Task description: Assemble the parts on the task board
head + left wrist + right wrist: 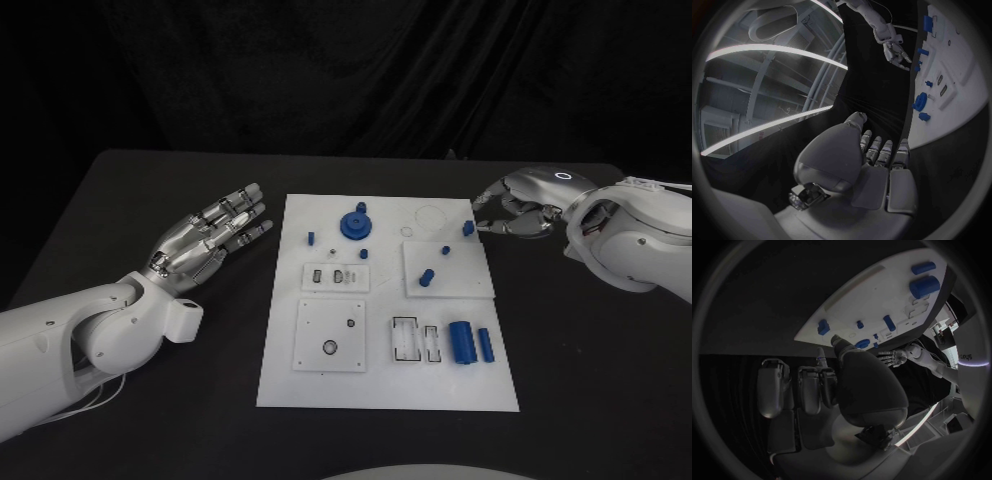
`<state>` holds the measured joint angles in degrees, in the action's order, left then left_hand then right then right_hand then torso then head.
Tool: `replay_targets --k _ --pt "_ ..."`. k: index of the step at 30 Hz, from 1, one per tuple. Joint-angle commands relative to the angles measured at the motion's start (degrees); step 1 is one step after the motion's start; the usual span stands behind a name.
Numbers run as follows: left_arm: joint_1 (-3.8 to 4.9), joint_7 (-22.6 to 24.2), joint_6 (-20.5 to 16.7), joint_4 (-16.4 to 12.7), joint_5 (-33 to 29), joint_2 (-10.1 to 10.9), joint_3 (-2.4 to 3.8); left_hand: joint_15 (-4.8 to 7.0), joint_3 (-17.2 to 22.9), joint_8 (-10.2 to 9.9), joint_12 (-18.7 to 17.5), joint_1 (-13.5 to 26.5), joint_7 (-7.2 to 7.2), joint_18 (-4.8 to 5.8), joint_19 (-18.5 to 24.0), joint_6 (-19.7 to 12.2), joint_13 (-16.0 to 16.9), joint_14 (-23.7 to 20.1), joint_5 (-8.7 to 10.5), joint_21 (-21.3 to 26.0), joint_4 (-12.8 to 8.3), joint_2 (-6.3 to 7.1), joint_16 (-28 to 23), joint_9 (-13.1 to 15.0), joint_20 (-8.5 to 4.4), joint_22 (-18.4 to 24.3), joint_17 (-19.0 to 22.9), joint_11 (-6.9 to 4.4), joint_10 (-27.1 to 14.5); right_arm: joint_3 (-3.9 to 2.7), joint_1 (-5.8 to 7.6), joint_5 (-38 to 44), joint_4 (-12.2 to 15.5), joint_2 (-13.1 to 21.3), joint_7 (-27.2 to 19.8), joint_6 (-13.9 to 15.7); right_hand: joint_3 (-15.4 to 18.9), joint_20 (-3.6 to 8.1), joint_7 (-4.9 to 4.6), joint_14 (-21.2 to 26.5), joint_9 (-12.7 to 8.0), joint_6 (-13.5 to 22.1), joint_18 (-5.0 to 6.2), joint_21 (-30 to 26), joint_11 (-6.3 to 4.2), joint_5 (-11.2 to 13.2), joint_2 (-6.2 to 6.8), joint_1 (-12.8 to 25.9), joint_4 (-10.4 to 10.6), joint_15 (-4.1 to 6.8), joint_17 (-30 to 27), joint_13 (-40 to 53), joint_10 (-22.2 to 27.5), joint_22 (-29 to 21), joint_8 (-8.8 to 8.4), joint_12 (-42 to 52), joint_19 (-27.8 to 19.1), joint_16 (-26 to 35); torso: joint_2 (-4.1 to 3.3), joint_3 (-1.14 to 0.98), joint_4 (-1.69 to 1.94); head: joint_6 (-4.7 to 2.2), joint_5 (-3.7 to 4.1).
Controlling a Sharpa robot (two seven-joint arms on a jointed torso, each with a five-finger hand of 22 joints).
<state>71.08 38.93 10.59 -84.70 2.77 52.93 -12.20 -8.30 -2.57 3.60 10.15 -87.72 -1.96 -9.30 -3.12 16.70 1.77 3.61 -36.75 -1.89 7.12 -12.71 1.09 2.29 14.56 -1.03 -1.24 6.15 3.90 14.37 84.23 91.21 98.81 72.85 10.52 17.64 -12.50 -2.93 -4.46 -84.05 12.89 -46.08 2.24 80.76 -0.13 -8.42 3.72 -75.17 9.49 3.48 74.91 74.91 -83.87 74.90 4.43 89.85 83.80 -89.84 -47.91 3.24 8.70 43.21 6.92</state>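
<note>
- On the black tabletop [173, 180], head view: white task board [387, 395] lies in the middle, long side running away from the robot.
- Left hand [214, 235] hovers just left of the board's far half, palm sideways, fingers spread and straight, holding nothing.
- Right hand [512, 212] sits at the board's far right corner, fingers curled in toward the edge; a small blue peg [467, 228] is right at its fingertips, cannot tell if it is pinched or only touched.
- Blue parts on the board: a gear-like knob [355, 222] at far centre, a small pin [310, 238] to its left, a peg [427, 277] standing in the raised white block [447, 285] on the right, 2 cylinders [463, 342] lying side by side at near right.
- Near left of the board: a square white plate [329, 335] with small holes.
- Left wrist view: left hand's fingers [879, 150] lie straight and apart over the dark tabletop, nothing in them; board edge [954, 120] beside them with the blue knob [920, 101]; right hand [895, 50] visible far off.
- Right wrist view: right hand's fingers [811, 387] hang beside the board's corner [817, 335]; thumb tip close to a blue part [862, 343], contact unclear.
</note>
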Motion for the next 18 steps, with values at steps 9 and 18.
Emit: replay_targets --k 9,18 --pt "-0.12 2.5 1.0 0.2 -0.1 -0.4 0.04 -0.36 0.5 0.3 0.1 0.7 -0.5 -1.02 0.1 -0.1 0.1 -0.1 0.26 -0.1 0.0 -0.16 0.0 0.0 0.46 -0.1 0.0 0.26 0.0 -0.03 -1.53 -0.1 -1.9 -0.3 2.3 1.4 0.9 0.47 0.27 -5.9 -1.0 2.9 0.6 -1.6 -0.64 1.2 0.5 -0.8 0.9 0.56 14.9 15.1 -6.1 10.1 -0.8 0.2 0.2 0.1 -0.05 -0.1 -0.21 -0.36 0.15" --pt "-0.15 2.4 1.1 0.3 -0.1 -0.4 0.04 -0.36 0.5 0.3 0.1 0.7 -0.5 -1.02 0.1 -0.1 0.1 -0.1 0.26 -0.1 0.0 -0.16 0.0 0.0 0.46 -0.1 0.0 0.26 0.0 -0.03 -2.07 -0.1 -3.1 -1.9 2.4 0.5 1.5 0.43 -0.05 -5.6 -1.0 2.1 0.8 -2.6 -0.44 2.2 0.41 -1.0 1.7 0.45 14.2 15.1 -6.1 9.7 -0.18 0.2 -0.3 0.9 -0.01 -0.15 -0.1 -0.29 0.51"
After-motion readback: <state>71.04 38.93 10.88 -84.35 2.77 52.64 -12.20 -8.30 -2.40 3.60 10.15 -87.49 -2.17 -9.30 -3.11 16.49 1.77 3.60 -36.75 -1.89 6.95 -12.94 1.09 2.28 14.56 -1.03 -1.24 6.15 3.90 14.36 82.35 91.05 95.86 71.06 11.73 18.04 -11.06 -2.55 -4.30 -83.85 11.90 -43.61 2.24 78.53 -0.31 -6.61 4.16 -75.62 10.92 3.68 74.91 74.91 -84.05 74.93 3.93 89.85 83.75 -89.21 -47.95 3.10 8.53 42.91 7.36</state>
